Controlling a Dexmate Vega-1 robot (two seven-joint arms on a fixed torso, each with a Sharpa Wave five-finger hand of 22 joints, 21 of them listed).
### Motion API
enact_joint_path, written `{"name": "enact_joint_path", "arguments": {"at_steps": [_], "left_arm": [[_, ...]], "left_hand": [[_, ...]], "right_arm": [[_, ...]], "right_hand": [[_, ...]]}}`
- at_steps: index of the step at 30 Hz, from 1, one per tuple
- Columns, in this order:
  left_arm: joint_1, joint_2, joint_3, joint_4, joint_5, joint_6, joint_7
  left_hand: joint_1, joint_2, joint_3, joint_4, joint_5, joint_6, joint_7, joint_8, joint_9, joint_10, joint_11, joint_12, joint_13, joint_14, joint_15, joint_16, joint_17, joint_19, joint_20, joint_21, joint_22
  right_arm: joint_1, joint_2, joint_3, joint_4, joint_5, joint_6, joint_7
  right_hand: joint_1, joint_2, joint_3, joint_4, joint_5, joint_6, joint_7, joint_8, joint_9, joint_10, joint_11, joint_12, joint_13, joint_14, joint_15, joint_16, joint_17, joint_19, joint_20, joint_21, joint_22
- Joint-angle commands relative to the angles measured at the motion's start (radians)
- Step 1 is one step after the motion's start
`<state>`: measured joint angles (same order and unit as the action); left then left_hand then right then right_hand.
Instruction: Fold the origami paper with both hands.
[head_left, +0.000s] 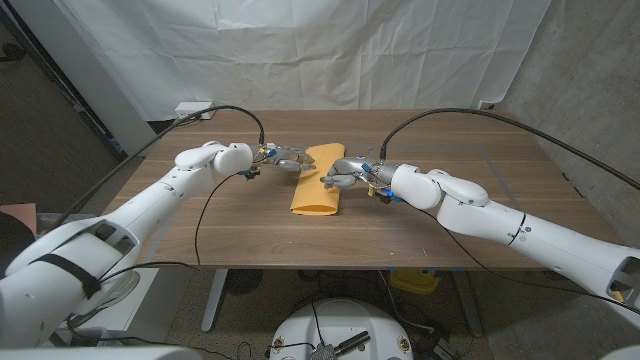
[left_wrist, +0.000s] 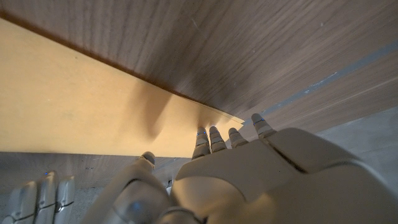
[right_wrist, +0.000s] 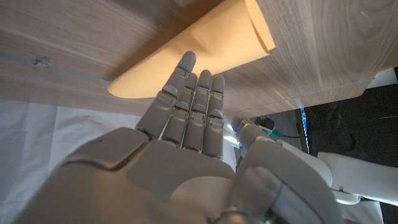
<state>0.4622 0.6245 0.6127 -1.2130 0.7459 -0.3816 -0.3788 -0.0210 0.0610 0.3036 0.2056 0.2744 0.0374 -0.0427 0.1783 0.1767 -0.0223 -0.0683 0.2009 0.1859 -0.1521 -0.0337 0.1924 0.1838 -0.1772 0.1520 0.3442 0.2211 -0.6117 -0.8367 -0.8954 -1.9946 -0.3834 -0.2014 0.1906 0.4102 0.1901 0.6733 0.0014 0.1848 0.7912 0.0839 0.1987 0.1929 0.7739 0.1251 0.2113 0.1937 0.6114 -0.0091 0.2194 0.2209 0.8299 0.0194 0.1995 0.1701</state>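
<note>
Origami paper (head_left: 318, 182), orange, already doubled over on bench (head_left: 240, 225); left hand (head_left: 283, 158) and right hand (head_left: 342, 174) flank it, fingers spread, gripping nothing; crease apparently unpressed.

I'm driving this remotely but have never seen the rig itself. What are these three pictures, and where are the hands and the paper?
The wide picture comes from a camera on the robot's head, looking down at a wooden table. Two white arms reach in from the bottom corners. Between them lies an orange paper, already folded over into a strip. The left robot hand is at its far end, the right robot hand against its side. The other two pictures come from wrist cameras and are turned. Both show fingers stretched out over the paper's edge; whether either actually grips it cannot be told.
</note>
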Motion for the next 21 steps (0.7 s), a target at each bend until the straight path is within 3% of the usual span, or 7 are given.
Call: {"name": "enact_joint_path", "arguments": {"at_steps": [1,8,14,21], "left_arm": [[0.041,0.011,-0.048,-0.035,-0.050,0.006,0.029],[0.099,0.018,-0.121,-0.062,-0.136,-0.010,0.116],[0.133,0.015,-0.166,-0.057,-0.197,-0.045,0.192],[0.176,0.001,-0.225,-0.052,-0.302,-0.084,0.249]], "left_hand": [[0.003,0.132,0.001,0.000,0.009,-0.004,-0.006,0.007,0.003,0.004,0.002,0.006,0.003,0.003,0.003,0.000,0.001,-0.115,-0.002,0.009,0.006],[0.007,0.131,0.006,-0.004,0.009,0.015,-0.014,0.013,0.003,0.016,0.004,0.010,0.003,0.064,0.023,0.017,0.000,-0.066,0.005,0.030,0.006],[0.012,0.130,0.015,-0.007,0.008,0.024,-0.015,0.014,0.003,0.024,0.008,0.012,0.003,0.112,0.037,0.027,0.000,-0.015,0.013,0.051,0.004],[0.017,0.131,0.025,-0.010,0.007,0.027,-0.018,0.013,0.003,0.038,0.014,0.016,0.003,0.143,0.046,0.031,0.000,-0.010,0.016,0.054,0.002]], "right_arm": [[-0.070,0.003,0.105,0.015,0.134,0.069,-0.140],[-0.114,0.040,0.170,0.082,0.251,0.120,-0.182],[-0.152,0.078,0.229,0.144,0.340,0.184,-0.211],[-0.190,0.136,0.305,0.217,0.445,0.251,-0.221]], "right_hand": [[0.010,-0.003,0.001,0.005,0.000,-0.004,-0.006,-0.003,0.005,0.006,-0.001,-0.001,0.002,0.001,-0.003,0.000,0.003,0.004,-0.005,0.004,0.005],[0.017,-0.002,-0.008,0.001,-0.002,-0.035,-0.011,-0.012,0.005,-0.034,-0.002,-0.015,0.003,-0.043,0.005,-0.012,0.006,-0.044,0.001,-0.011,0.005],[0.032,0.002,-0.019,-0.006,-0.002,-0.104,-0.017,-0.022,0.007,-0.117,-0.014,-0.029,0.005,-0.121,0.021,-0.025,0.012,-0.132,0.017,-0.022,0.004],[0.034,-0.002,-0.029,-0.006,-0.003,-0.140,-0.016,-0.023,0.007,-0.157,-0.014,-0.030,0.006,-0.150,0.028,-0.026,0.014,-0.164,0.028,-0.021,0.004]]}}
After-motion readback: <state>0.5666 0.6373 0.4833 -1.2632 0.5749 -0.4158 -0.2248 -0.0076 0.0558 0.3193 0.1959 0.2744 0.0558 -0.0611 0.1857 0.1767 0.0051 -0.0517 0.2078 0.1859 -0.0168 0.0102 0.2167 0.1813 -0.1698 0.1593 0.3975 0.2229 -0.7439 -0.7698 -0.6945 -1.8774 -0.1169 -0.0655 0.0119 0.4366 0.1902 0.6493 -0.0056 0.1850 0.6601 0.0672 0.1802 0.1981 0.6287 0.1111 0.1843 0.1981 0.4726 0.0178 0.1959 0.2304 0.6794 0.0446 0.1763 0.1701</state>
